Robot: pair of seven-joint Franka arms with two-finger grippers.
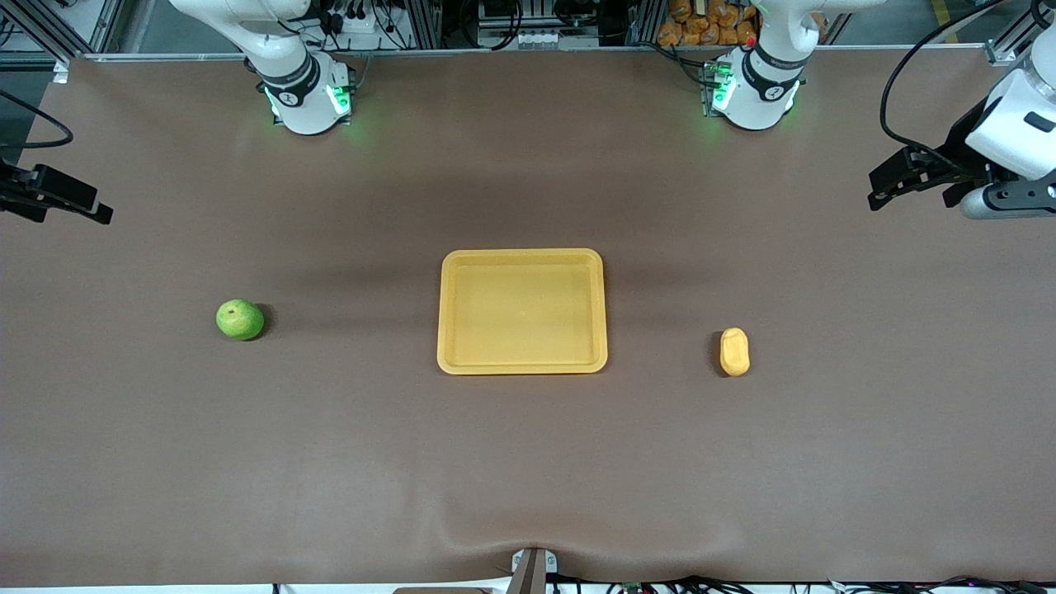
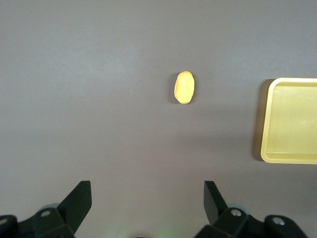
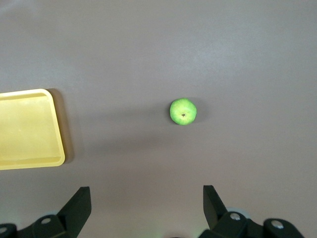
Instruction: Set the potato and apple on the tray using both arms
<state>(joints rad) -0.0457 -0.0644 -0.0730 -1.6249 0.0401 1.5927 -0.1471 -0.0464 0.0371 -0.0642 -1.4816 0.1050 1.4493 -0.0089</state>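
Centrally on a brown table (image 1: 528, 462) sits a shallow yellow tray (image 1: 522, 363), rectangular with rounded corners and a raised rim, holding nothing. A small round green apple (image 1: 240, 319) rests on the table toward the right arm's end, well apart from the tray. A small oblong yellow-orange potato (image 1: 734, 351) lies toward the left arm's end, also well apart from the tray and slightly nearer the front camera than the apple. Tray, apple and potato form a rough row across the middle of the table.

Both white arms have their green-lit bases along the table edge farthest from the front camera. The left gripper (image 1: 899, 181) hangs in the air over the left arm's end of the table, away from the potato. In the left wrist view, the gripper's two black fingers (image 2: 79, 201) stand wide apart with nothing between them, looking down on the potato (image 2: 184, 88) and one end of the tray (image 2: 265, 121).

The right gripper (image 1: 70, 202) hangs over the right arm's end of the table. In the right wrist view, its fingers (image 3: 79, 203) are likewise spread wide and hold nothing, with the apple (image 3: 183, 111), stem dimple facing up, and one end of the tray (image 3: 58, 134) on the table below.
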